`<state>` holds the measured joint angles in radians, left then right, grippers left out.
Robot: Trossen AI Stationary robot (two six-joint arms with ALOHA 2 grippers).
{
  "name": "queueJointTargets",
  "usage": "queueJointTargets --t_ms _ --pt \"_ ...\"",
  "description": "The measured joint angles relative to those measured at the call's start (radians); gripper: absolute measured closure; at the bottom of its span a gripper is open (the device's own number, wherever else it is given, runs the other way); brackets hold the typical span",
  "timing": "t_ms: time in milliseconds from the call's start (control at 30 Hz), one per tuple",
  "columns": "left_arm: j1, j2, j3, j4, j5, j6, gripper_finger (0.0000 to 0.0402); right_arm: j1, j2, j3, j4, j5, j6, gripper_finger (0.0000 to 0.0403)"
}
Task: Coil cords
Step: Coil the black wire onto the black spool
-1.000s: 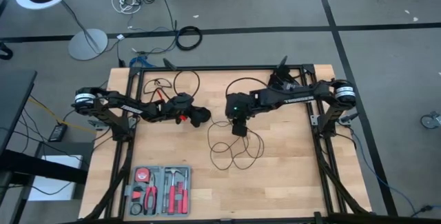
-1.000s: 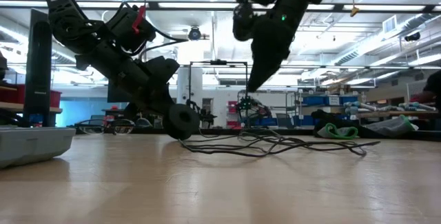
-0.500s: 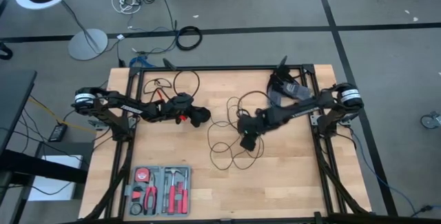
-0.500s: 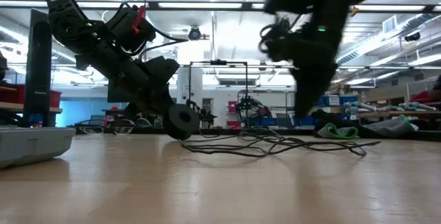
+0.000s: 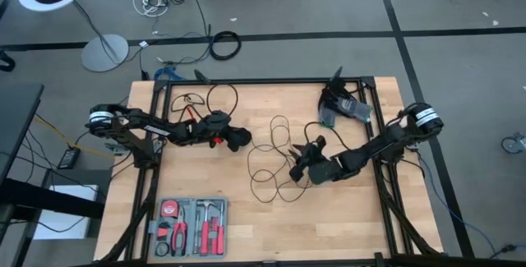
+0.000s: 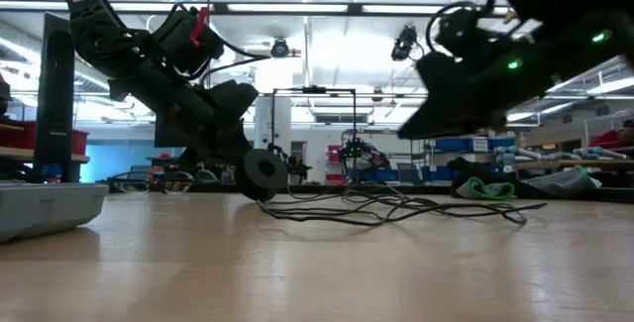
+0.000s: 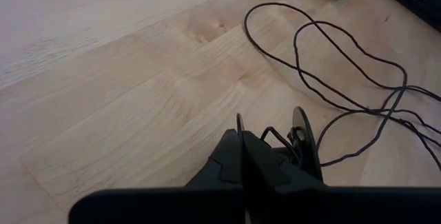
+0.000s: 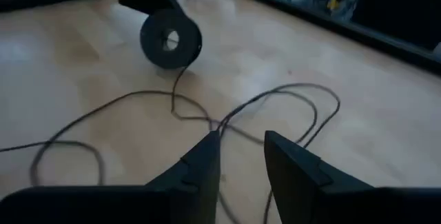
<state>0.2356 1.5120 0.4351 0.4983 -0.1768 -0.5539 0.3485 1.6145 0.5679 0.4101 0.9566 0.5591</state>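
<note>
The right end effector [image 5: 301, 171] hangs low over the middle of the counter [image 5: 345, 226], tilted nearly level, its two dark fingers [image 8: 207, 158] spread with a clear gap between them and nothing caught in that gap. Just past the fingertips the thin black cord [image 8: 275, 96] lies in loose strands that cross one another on the wood.

The left end effector [image 5: 241, 140] sits near the centre of the counter, its fingers pressed together on the round black puck [image 6: 262, 172], which stands on edge with its rim at the counter surface. From the right wrist the puck [image 8: 171, 39] shows as a dark ring with the cord trailing away from it.

The cord [image 5: 275, 160] sprawls from the puck across the middle of the counter in several big, slack, overlapping loops, passing beneath the right end effector. From table height the loops [image 6: 396, 208] lie flat.

A tool tray [image 5: 192, 227] with red-handled tools lies at the near left corner of the counter, well apart from the cord.
</note>
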Motion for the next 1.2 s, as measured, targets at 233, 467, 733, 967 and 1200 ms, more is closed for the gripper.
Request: queueJointTargets --t_ms 233,467,733,967,1200 --pt "0.000 0.000 0.000 0.008 -0.002 0.000 0.0402 -0.154 0.102 0.075 0.304 -0.207 -0.147 0.0290" --pt "0.000 0.000 0.000 0.007 -0.004 0.000 0.0402 -0.257 0.229 0.354 0.061 -0.484 -0.439 0.0290" --pt "0.000 0.000 0.000 0.012 -0.008 0.000 0.0402 -0.318 0.401 0.581 -0.302 -0.596 -0.325 0.0290" --pt "0.000 0.000 0.000 0.020 -0.010 0.004 0.0402 -0.325 0.500 0.632 -0.266 -0.610 -0.268 0.0290" --pt "0.000 0.000 0.000 0.019 -0.010 0.004 0.0402 -0.323 0.487 0.630 -0.293 -0.559 -0.221 0.0290"
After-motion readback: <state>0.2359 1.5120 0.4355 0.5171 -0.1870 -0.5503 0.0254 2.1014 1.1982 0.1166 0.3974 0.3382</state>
